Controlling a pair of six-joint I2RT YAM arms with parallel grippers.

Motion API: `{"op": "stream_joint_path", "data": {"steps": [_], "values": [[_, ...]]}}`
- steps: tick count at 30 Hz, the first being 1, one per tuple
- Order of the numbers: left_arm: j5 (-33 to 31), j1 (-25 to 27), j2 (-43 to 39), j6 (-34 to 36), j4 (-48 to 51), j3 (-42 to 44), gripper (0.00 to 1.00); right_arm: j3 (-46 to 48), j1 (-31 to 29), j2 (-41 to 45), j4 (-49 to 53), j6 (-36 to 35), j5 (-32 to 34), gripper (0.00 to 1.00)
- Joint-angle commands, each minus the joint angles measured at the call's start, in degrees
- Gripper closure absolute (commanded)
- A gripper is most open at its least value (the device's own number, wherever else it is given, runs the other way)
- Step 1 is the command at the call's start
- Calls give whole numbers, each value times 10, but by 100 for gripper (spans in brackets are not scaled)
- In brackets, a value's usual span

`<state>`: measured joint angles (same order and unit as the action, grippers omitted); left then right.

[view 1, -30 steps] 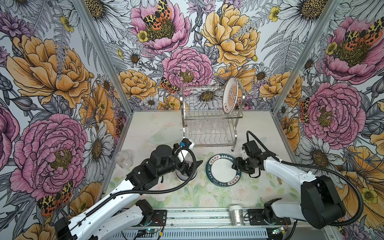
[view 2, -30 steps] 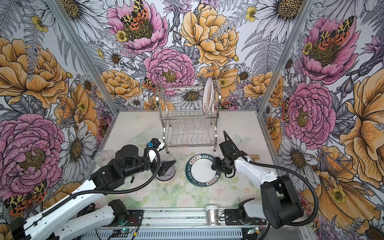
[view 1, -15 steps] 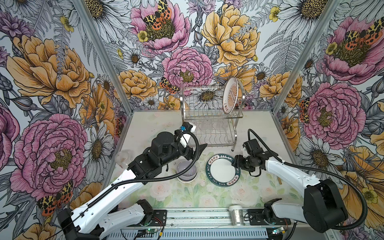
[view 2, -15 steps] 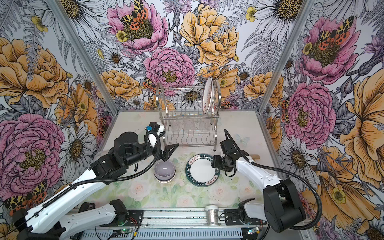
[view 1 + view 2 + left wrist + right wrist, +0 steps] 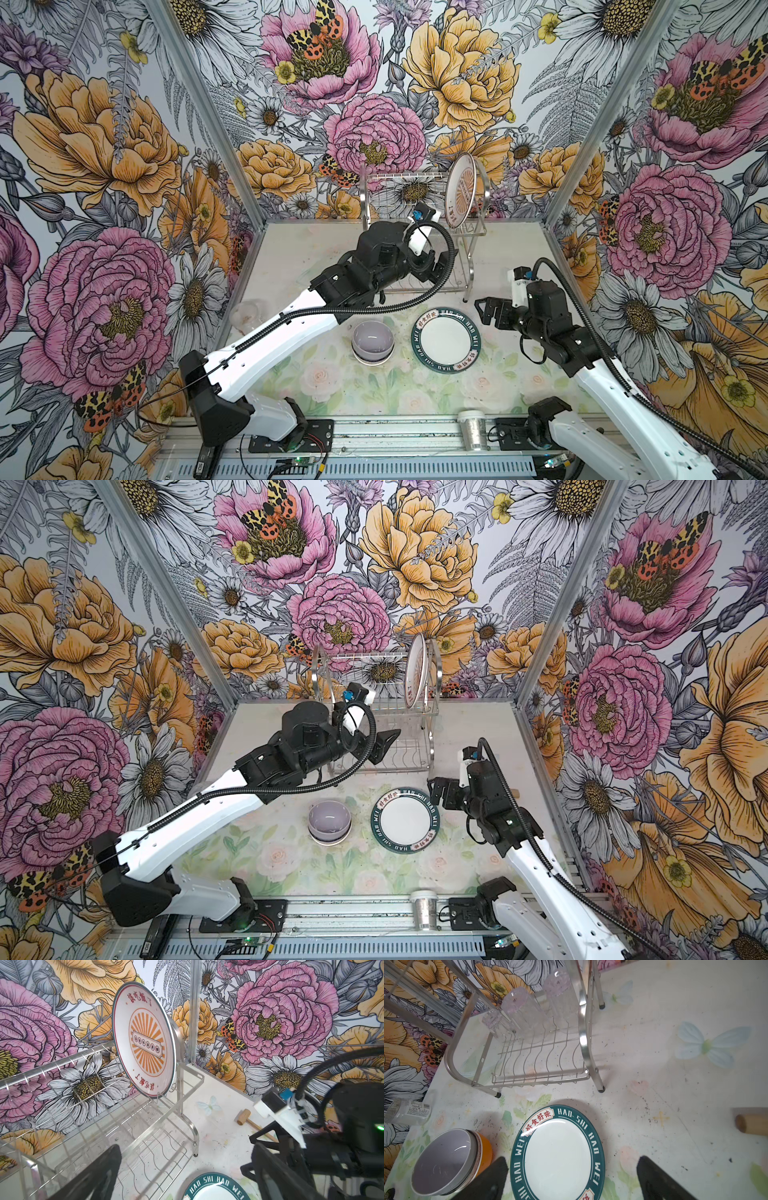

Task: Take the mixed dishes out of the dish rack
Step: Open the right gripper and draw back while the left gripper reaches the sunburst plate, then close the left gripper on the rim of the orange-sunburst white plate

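Jaws apart, empty, on left gripper (image 5: 384, 746) and right gripper (image 5: 482, 311). Risk — clipping the rim of the sunburst plate (image 5: 461, 191), upright at the dish rack (image 5: 399, 176) upper tier, far right, toppling it.

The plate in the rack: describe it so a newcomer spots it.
Find the chrome dish rack against the back wall. At its upper tier's right end a plate stands on edge. Its orange sunburst centre differs from the green-rimmed plate lying flat in front.

Floral wallpaper walls (image 5: 104, 166) — pink and orange blooms — enclose a pale, flower-printed tabletop (image 5: 282, 249).
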<state>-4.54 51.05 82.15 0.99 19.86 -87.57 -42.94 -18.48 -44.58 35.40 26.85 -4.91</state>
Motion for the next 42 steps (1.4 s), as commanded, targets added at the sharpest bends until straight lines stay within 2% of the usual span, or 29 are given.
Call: {"op": "stream_joint_path", "data": {"steps": [1, 5, 8, 13, 20, 29, 30, 37, 42], "values": [[-12, 2, 39, 12, -6, -51, 1, -10, -2, 31, -26, -25, 33, 0], [-36, 1, 99, 18, -9, -105, 5, 11, -2, 82, -84, -39, 35, 0], [-44, 1, 142, 18, -16, -144, 9, 43, -2, 132, -159, -79, 15, 0], [-50, 0, 207, 12, -18, -209, 14, 75, -2, 186, -228, -127, 30, 0], [-60, -10, 267, -15, -19, -258, 35, 72, -2, 202, -237, -148, 34, 0], [-71, -12, 293, -33, -44, -271, 46, 60, -2, 196, -238, -173, 45, 0], [-87, -12, 293, -33, -49, -270, 47, 59, -2, 194, -237, -173, 46, 0], [-92, -14, 296, -28, -75, -266, 63, 64, -2, 186, -239, -175, 48, 0], [-88, -14, 297, -23, -76, -267, 70, 59, -1, 180, -240, -172, 49, 0]]}}
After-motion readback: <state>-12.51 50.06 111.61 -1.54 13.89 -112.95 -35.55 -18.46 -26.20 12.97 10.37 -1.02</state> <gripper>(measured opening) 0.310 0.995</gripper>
